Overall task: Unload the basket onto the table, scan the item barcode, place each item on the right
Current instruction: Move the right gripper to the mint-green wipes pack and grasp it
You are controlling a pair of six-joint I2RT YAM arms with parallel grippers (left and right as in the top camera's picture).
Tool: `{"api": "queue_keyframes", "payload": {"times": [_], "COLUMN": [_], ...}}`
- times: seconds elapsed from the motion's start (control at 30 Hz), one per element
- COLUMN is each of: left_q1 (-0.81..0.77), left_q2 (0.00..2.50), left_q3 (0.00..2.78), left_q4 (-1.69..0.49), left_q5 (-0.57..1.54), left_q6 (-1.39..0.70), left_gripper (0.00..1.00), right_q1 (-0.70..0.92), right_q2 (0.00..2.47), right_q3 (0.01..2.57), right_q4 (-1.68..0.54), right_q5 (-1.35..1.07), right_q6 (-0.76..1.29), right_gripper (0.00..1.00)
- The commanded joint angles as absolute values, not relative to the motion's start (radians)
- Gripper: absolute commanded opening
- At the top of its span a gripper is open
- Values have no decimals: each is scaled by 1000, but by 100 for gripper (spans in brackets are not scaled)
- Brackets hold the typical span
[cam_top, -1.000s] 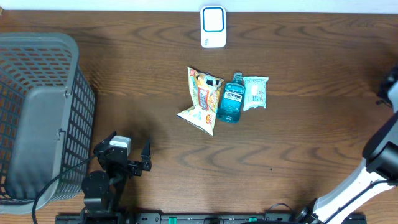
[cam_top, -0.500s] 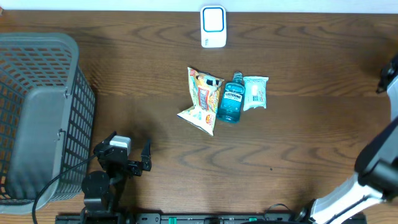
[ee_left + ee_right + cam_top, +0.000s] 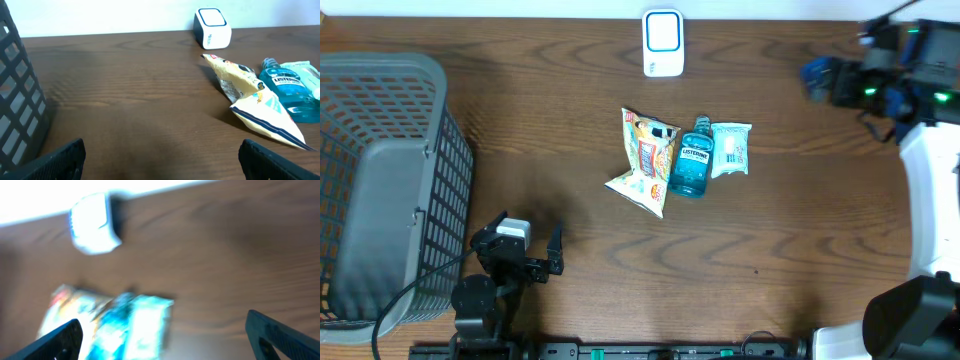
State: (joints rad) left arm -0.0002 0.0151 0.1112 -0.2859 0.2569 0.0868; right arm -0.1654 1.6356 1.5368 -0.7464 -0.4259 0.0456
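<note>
left gripper and right gripper both wide open, empty. mouthwash bottle lies mid table, wedged between snack bag and white packet. i'd bring the right one straight down across its body, clear of both.

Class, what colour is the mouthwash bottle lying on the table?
The bottle is teal-blue with a white-lettered label, and it shows best in the overhead view.

The blue mouthwash bottle in the middle of the table carries a label reading LISTERINE. Print on the snack bag just left of it seems too small to read.
</note>
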Motion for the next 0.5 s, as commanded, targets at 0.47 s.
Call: {"api": "queue_keyframes", "payload": {"times": [0.47], "left_q1": [6], "left_q2": [10], "left_q3": [95], "left_q4": [-306], "left_q5": [262], "left_q6": [101], "left_gripper": [98], "right_q1": [344], "right_q2": [1652], "right_q3": [1503], "right_q4": [-990], "right_q5": [269], "right_q6": [-126], "right_gripper": [99]}}
